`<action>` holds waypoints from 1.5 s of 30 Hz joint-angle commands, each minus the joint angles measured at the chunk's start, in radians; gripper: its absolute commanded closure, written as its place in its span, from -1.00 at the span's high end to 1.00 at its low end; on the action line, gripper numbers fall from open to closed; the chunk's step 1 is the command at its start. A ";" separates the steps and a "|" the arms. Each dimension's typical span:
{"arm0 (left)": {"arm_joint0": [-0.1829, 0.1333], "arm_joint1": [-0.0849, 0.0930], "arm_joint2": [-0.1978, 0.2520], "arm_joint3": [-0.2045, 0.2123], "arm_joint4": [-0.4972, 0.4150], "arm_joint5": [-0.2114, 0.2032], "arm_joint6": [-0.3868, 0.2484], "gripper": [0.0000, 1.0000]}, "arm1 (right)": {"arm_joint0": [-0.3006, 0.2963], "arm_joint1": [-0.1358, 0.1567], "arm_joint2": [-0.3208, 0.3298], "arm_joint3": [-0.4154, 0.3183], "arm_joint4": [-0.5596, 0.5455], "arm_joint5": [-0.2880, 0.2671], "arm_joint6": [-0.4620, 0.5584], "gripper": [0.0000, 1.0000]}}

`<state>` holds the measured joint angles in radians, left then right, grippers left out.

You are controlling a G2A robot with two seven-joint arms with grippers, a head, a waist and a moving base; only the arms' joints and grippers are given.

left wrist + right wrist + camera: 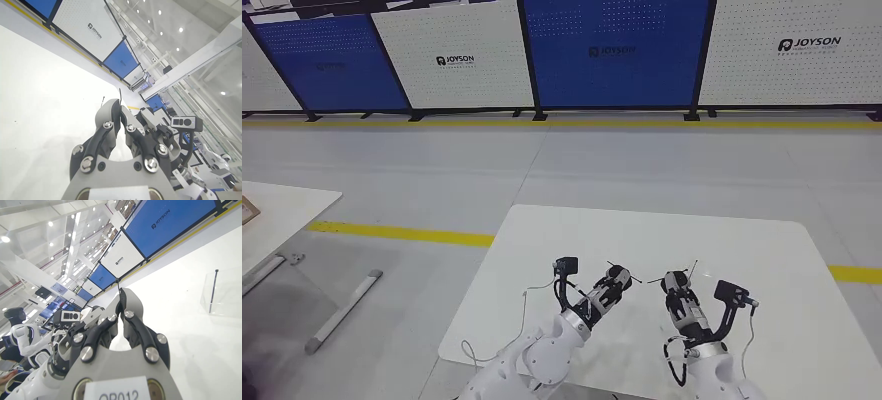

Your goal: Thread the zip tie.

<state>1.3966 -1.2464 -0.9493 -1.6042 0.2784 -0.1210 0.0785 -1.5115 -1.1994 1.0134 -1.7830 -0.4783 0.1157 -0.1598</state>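
My left gripper point(120, 108) is shut on a thin black zip tie point(120, 95), whose plain tail end sticks out past the fingertips. My right gripper point(121, 295) is shut on a zip tie point(117, 283) with its square head just beyond the tips. In the top view both grippers hover side by side over the middle of the table, left gripper point(620, 280) and right gripper point(675, 283), a small gap apart. I cannot tell whether both hold one tie. The lower part of each strip is hidden between the pads.
A clear box point(221, 294) stands on the white table point(662, 230) off to the right gripper's side, with a black zip tie point(213, 291) upright in it. Another thin black strip point(103, 100) shows beyond the left gripper's finger. A second table point(282, 215) is far left.
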 commanded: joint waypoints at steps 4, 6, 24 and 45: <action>0.000 0.000 0.000 0.000 0.000 0.000 0.000 -1.00 | 0.000 0.000 0.000 0.000 0.000 0.000 0.000 -1.00; 0.000 0.000 0.000 0.000 0.000 0.000 0.000 -1.00 | 0.000 0.000 0.000 0.000 0.000 0.000 0.000 -1.00; 0.000 0.000 0.000 0.000 0.000 0.000 0.000 -1.00 | 0.000 -0.015 -0.012 0.023 -0.015 -0.004 -0.021 -1.00; 0.000 0.000 0.000 0.000 0.000 0.000 0.000 -1.00 | 0.017 -0.040 -0.008 0.049 -0.038 -0.030 0.020 -1.00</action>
<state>1.3966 -1.2463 -0.9494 -1.6043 0.2787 -0.1209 0.0784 -1.4951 -1.2385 1.0055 -1.7352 -0.5142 0.0856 -0.1396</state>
